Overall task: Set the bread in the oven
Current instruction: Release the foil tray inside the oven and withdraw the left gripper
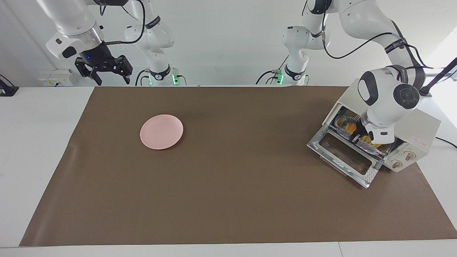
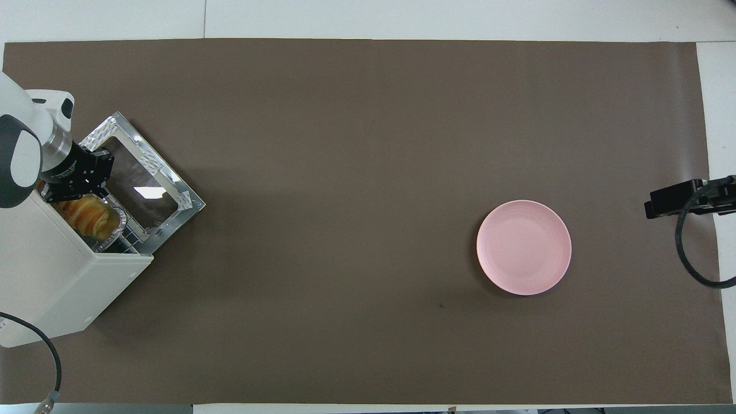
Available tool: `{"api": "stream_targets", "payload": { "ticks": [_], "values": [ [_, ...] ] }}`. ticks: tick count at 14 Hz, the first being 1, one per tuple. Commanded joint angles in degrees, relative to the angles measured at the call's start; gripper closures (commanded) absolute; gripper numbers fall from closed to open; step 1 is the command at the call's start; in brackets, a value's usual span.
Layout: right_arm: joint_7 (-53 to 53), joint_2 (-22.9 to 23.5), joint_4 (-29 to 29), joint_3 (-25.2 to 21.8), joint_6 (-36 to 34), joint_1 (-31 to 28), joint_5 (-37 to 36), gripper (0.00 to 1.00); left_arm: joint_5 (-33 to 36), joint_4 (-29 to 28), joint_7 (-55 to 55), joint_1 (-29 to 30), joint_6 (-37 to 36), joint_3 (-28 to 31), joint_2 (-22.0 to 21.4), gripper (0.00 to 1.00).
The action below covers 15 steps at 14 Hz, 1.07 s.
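Observation:
The cream-white oven (image 1: 421, 128) stands at the left arm's end of the table, its glass door (image 1: 342, 153) dropped open. Inside, the golden bread (image 1: 351, 127) lies in a crinkled silver foil tray (image 1: 371, 149) on the rack. My left gripper (image 1: 358, 134) reaches into the oven mouth just over the bread, and the wrist hides most of it. In the overhead view, the left gripper (image 2: 77, 194) sits at the edge of the bread (image 2: 86, 214) inside the oven (image 2: 57, 276). My right gripper (image 1: 103, 73) waits raised and open over the right arm's end of the table.
A round pink plate (image 1: 161, 131) lies bare on the brown mat toward the right arm's end; it also shows in the overhead view (image 2: 524, 247). The open oven door (image 2: 144, 178) juts out over the mat. A power cable runs from the oven.

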Motion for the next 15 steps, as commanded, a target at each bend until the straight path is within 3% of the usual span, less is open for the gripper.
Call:
{"api": "stream_targets", "payload": {
  "ticks": [1,4,5,6,7,12,15],
  "values": [
    [-1.6,-0.9,-0.5,0.3,-0.7,-0.7,0.8,0.0,1.2,-2.1,0.4,0.1,-0.9,-0.1,-2.2,1.0],
    [-1.6,-0.9,-0.5,0.3,-0.7,-0.8,0.8,0.0,1.2,-2.3,1.7,0.8,-0.5,-0.1,-2.2,1.0],
    [-1.6,-0.9,-0.5,0.3,-0.7,-0.7,0.8,0.0,1.2,-2.2,1.7,0.8,-0.1,-0.1,-2.2,0.87],
    [-1.6,-0.9,-0.5,0.3,-0.7,-0.8,0.8,0.0,1.3,-2.1,2.0,0.8,0.4,-0.1,-2.1,0.54],
    [-1.6,-0.9,-0.5,0.3,-0.7,-0.8,0.8,0.0,1.5,-2.1,2.0,0.8,0.9,-0.1,-2.0,0.02],
    [-1.6,-0.9,-0.5,0.3,-0.7,-0.7,0.8,0.0,3.7,1.1,2.0,0.6,1.5,-0.2,-1.4,0.0],
    [-1.6,-0.9,-0.5,0.3,-0.7,-0.8,0.8,0.0,2.9,6.2,2.3,0.8,0.0,-0.3,-1.6,0.0]
  ]
}}
